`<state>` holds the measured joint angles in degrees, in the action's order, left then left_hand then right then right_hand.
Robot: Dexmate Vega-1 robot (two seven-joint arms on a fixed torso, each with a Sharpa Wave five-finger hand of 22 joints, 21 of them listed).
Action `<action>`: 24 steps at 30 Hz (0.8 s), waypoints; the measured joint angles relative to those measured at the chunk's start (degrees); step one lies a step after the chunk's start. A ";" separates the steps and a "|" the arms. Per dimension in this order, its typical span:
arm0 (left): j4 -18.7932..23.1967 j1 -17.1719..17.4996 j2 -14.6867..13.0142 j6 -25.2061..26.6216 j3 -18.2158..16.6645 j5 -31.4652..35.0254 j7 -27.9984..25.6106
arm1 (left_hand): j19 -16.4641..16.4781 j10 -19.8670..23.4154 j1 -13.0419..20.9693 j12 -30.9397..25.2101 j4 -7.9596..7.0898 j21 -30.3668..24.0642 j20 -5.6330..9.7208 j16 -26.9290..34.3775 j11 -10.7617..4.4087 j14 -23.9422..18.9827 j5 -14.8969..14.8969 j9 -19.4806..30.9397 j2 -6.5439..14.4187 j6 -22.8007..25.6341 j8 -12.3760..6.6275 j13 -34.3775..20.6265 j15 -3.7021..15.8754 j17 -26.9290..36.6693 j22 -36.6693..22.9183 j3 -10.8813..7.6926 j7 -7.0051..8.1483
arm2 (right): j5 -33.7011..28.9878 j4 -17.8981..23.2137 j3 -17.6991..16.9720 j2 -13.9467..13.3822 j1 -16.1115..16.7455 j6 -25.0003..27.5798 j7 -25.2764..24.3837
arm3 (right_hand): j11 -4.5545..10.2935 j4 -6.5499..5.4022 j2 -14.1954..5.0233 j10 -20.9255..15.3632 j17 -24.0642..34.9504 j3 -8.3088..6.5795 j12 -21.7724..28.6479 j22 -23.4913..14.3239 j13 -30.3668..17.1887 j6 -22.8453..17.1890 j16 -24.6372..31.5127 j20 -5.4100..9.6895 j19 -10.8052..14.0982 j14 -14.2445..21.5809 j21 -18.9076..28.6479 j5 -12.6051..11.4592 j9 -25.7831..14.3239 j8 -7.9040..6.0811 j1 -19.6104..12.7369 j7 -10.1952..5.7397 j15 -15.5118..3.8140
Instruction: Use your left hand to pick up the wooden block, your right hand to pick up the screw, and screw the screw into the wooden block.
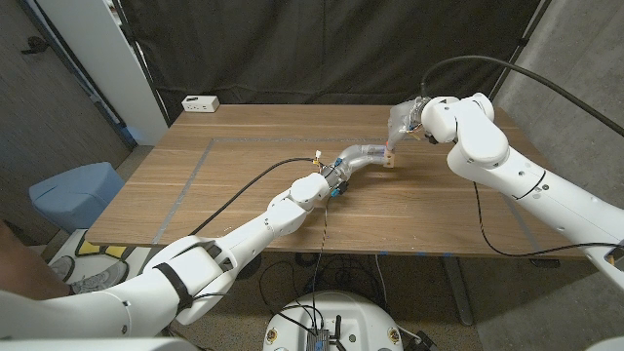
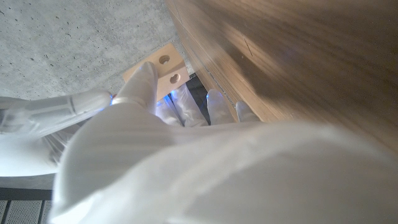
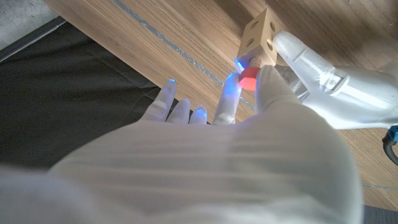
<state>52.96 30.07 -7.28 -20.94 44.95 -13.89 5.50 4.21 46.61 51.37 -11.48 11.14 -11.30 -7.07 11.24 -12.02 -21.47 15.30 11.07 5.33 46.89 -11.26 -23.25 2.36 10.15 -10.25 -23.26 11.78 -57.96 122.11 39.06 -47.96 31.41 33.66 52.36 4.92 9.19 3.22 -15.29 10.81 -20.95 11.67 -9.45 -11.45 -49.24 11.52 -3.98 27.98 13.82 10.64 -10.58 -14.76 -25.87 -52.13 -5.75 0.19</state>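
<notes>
The wooden block is a small pale cube with round holes, held just above the table right of centre. My left hand grips it from the near left; in the left wrist view my thumb lies against the block. My right hand hovers just behind the block. In the right wrist view its fingertips are closing on the screw, which has a red head, right up against a face of the block. My left hand holds the block from the other side.
A white power strip lies at the table's back left corner. A black cable runs along my left arm over the tabletop, and grey tape lines mark the wood. A blue bin stands left of the table.
</notes>
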 measured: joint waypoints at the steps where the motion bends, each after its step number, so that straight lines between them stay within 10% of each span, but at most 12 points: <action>1: 0.00 0.00 0.00 0.00 0.00 -0.01 -0.03 | 0.00 0.00 0.00 0.00 0.00 0.00 0.00 0.00 0.00 0.00 0.00 0.00 0.00 0.00 0.00 0.00 0.00 0.00 0.00 0.00 0.00 | 0.00 0.00 -0.01 0.00 0.12 0.00 -0.09 | 0.11 0.00 0.00 -0.11 0.00 0.00 0.00 0.00 0.00 0.00 0.00 0.09 0.10 0.12 0.00 0.00 -0.03 0.00 0.00 0.00 -0.12; 24: 0.04 0.00 0.08 0.00 0.03 -0.07 -0.06 | 0.00 -0.06 -0.06 -0.14 0.22 0.00 0.00 0.00 0.03 0.00 0.18 0.01 0.06 -0.11 0.00 0.00 0.00 0.00 0.00 -0.22 -0.11 | -1.56 0.20 -0.09 0.36 1.31 1.11 -2.22 | 1.62 -0.65 -0.52 -4.10 -0.01 -0.28 0.67 0.00 -0.01 -4.31 0.78 1.52 1.52 2.68 0.00 0.29 0.16 -2.06 1.17 0.62 -2.24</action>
<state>52.99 30.08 -7.20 -20.94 44.98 -13.96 5.44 4.21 46.55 51.31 -11.63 11.35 -11.30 -7.07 11.24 -11.99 -21.47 15.48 11.07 5.39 46.78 -11.26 -23.25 2.36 10.15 -10.25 -23.48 11.66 -59.51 122.31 38.97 -47.60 32.71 34.77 50.14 6.55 8.54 2.70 -19.38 10.80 -21.22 12.34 -9.44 -11.46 -53.55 12.30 -2.46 29.50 16.49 10.64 -10.29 -14.59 -27.93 -50.96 -5.13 -2.05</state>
